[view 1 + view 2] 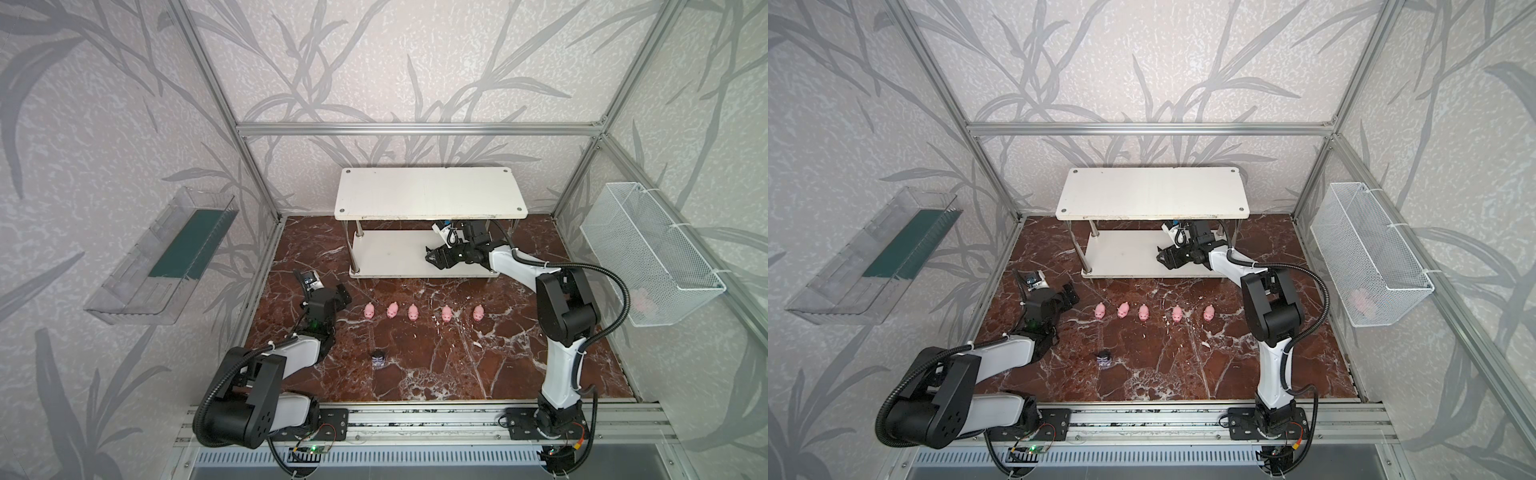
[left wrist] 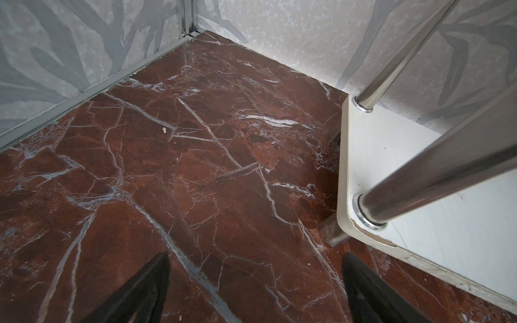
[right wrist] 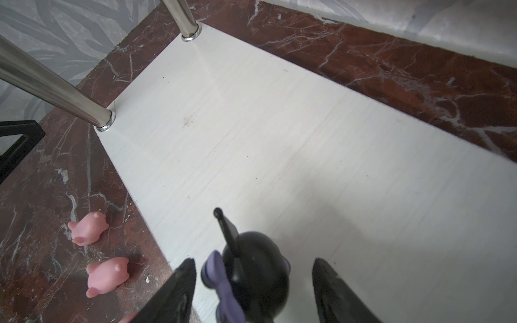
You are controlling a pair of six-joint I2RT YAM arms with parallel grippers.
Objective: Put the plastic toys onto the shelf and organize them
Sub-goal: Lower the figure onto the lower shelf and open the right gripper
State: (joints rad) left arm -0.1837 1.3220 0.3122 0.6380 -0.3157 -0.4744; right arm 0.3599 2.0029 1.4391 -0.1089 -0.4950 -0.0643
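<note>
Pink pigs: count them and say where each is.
5 pink pigs, side by side in one row on the marble table in front of the shelf. A pink blur in the wire basket may be more.

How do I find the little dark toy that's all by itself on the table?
Start at the white shelf at the back of the red-brown marble table. Come forward past the row of five pink pigs. The dark toy is alone in front of that row, toward its left end; it is black and lilac, not pink.
</note>
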